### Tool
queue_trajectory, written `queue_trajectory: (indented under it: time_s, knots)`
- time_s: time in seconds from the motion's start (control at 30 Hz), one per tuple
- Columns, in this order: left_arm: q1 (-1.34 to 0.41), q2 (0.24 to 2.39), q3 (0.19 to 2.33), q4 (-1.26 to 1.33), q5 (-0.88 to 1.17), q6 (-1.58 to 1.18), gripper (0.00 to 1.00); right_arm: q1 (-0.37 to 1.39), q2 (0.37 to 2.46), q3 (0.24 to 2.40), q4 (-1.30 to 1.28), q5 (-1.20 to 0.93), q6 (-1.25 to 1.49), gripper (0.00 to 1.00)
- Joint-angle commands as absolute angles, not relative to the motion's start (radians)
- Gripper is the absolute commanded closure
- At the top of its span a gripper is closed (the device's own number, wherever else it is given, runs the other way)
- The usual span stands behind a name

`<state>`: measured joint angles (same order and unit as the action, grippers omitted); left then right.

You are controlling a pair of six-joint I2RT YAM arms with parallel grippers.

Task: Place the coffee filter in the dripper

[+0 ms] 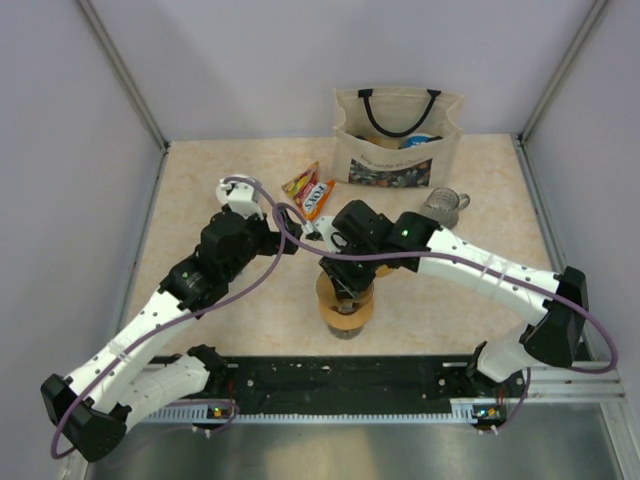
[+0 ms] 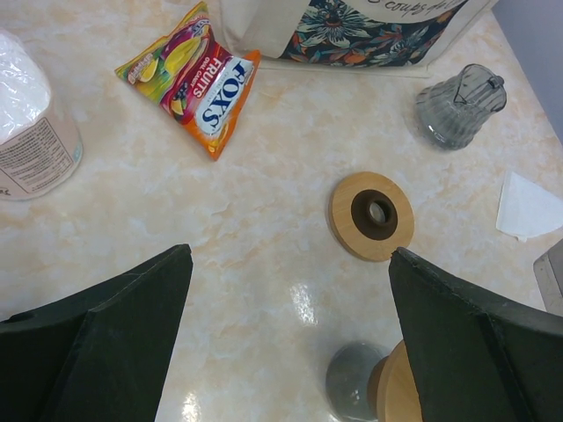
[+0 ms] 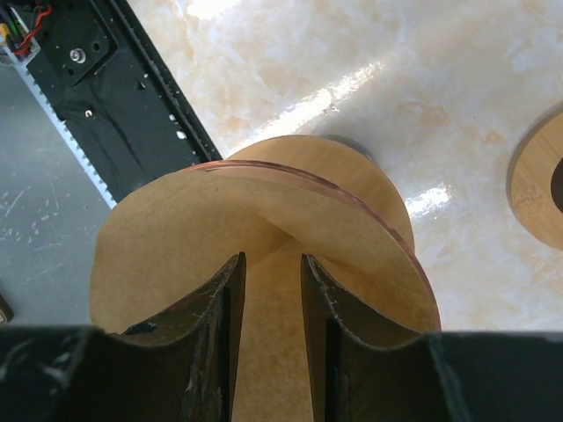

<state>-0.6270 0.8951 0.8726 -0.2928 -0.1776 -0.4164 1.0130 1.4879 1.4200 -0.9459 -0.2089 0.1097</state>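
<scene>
The brown paper coffee filter point(image 3: 176, 246) sits opened as a cone in the dripper point(image 3: 396, 224), with its left side standing above the glass rim. The dripper point(image 1: 345, 308) stands at the table's near middle. My right gripper point(image 3: 273, 257) points down into the cone, fingers a narrow gap apart with bare paper showing between them. It hangs right over the dripper in the top view point(image 1: 350, 278). My left gripper point(image 2: 290, 251) is wide open and empty above the table, left of the dripper point(image 2: 387, 387).
A wooden disc with a dark centre point(image 2: 371, 215) lies beyond the dripper. A glass server point(image 1: 443, 205) and a printed tote bag point(image 1: 395, 135) stand at the back. A candy bag point(image 1: 310, 190), a white packet point(image 2: 31, 123) and a white paper filter point(image 2: 528, 207) lie around.
</scene>
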Motion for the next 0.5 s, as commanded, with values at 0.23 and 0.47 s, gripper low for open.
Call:
queue_trajectory:
  time_s: [0.23, 0.47]
  knots:
    - [-0.621, 0.877, 0.887, -0.273, -0.219, -0.411, 0.01, 1.026, 1.483, 1.425, -0.917, -0.304, 0.077, 0.66]
    - [-0.621, 0.864, 0.879, -0.278, -0.236, -0.41, 0.01, 1.026, 1.483, 1.43, -0.925, -0.324, 0.075, 0.66]
